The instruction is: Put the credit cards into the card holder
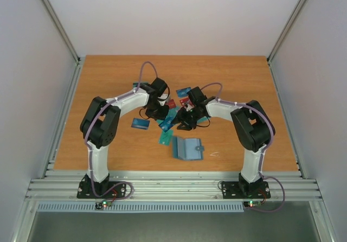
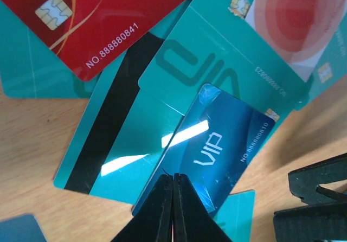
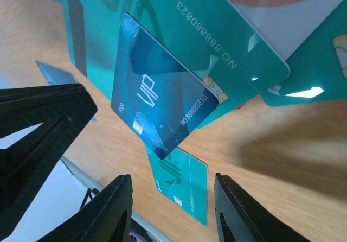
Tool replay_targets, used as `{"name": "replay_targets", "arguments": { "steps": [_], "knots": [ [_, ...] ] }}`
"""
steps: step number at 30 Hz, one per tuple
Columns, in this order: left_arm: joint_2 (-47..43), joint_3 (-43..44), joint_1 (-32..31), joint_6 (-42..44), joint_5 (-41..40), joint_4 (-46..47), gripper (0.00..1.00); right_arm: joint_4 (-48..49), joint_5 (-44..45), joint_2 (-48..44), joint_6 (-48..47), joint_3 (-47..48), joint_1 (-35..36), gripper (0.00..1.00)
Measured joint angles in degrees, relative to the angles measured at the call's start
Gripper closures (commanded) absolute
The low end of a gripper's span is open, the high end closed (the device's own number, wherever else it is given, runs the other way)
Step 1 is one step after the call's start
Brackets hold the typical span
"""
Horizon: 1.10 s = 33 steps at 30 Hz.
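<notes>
The credit cards [image 1: 174, 115] lie in an overlapping heap mid-table: teal ones, a red one [image 2: 92, 14] and a blue VIP card [image 2: 217, 144] on top. My left gripper [image 2: 173, 179] is shut, its tips set on the blue card's near edge; that card faces the camera flat, not pinched between the fingers. My right gripper [image 3: 173, 209] stands part open over bare wood, to the right of a lone teal card [image 3: 181, 182], beside the blue card [image 3: 162, 106]. The card holder [image 1: 187, 148] lies open nearer the front, with neither gripper on it.
A separate blue card [image 1: 140, 123] and a teal card [image 1: 165, 139] lie apart from the heap. The two grippers are close together; the right one's fingers [image 2: 320, 198] show in the left wrist view. Grey walls surround the wooden table [image 1: 108, 90].
</notes>
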Motion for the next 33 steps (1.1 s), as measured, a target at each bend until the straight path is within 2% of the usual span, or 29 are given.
{"name": "replay_targets", "arguments": {
  "steps": [9,20,24,28,33],
  "knots": [
    [3.72,0.66,0.61,2.16,1.62,-0.5,0.97,4.72,-3.02,2.62,3.8,-1.44,0.0,0.57],
    [3.06,-3.63,1.09,1.11,11.89,3.67,0.96,6.97,-4.96,5.07,4.83,0.44,-0.02,0.57],
    [1.68,-5.95,1.36,-0.92,13.9,5.6,0.88,6.99,-5.44,5.16,4.22,0.5,-0.17,0.57],
    [-0.07,-6.54,1.4,-2.14,12.92,3.74,0.77,6.93,-5.42,5.09,2.64,0.5,-0.59,0.57],
    [-2.19,-3.85,1.18,-1.92,9.81,0.72,0.79,5.38,-4.2,3.61,0.42,-0.42,-0.9,0.57]
  ]
}}
